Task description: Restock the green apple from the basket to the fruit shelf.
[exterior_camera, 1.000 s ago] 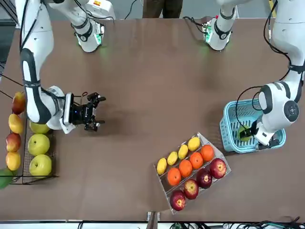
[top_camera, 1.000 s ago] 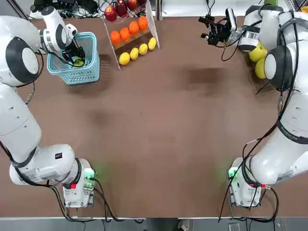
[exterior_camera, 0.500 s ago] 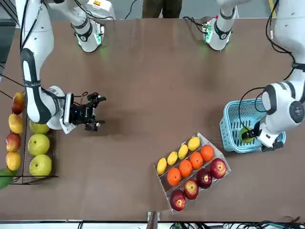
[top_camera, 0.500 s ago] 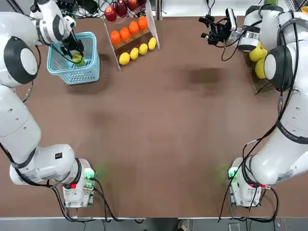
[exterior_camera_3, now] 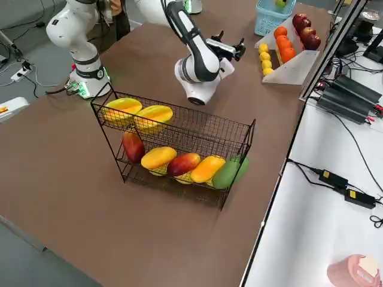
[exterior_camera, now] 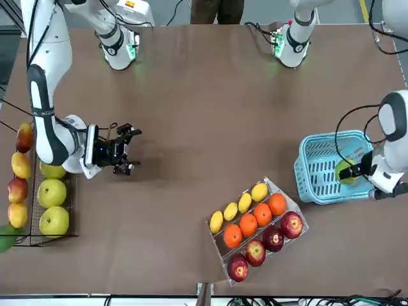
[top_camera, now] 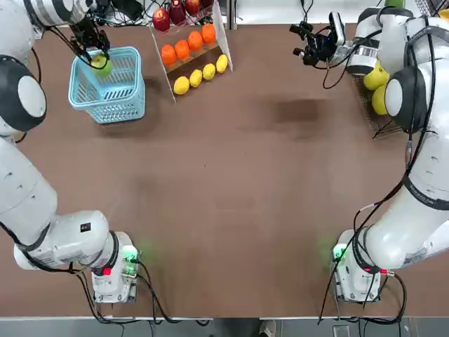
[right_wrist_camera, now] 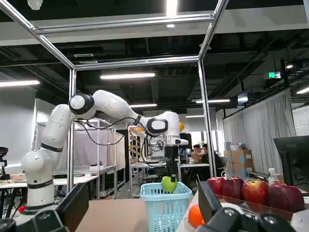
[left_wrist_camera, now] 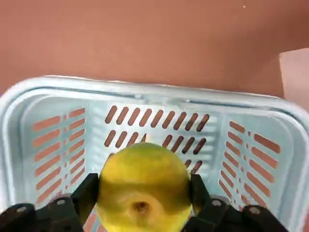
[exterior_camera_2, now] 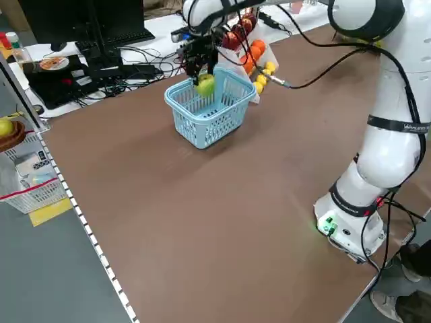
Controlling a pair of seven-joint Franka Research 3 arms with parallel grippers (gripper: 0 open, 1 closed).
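Left gripper (exterior_camera_2: 204, 75) is clamped on the small round yellow-green apple (exterior_camera_2: 205, 85), hanging just above the light blue plastic lattice basket (exterior_camera_2: 206, 117); right gripper (exterior_camera: 127, 150) sits spread open.

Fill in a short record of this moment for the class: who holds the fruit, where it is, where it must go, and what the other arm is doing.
holder: left gripper, jaws shut on the green apple
apple position: held above the basket, clear of its rim
basket contents: no other fruit visible inside
destination: fruit shelf, at the table's opposite side
other arm: right gripper level beside the shelf, jaws open, holding nothing
bystander stand: white-sided fruit stand next to the basket
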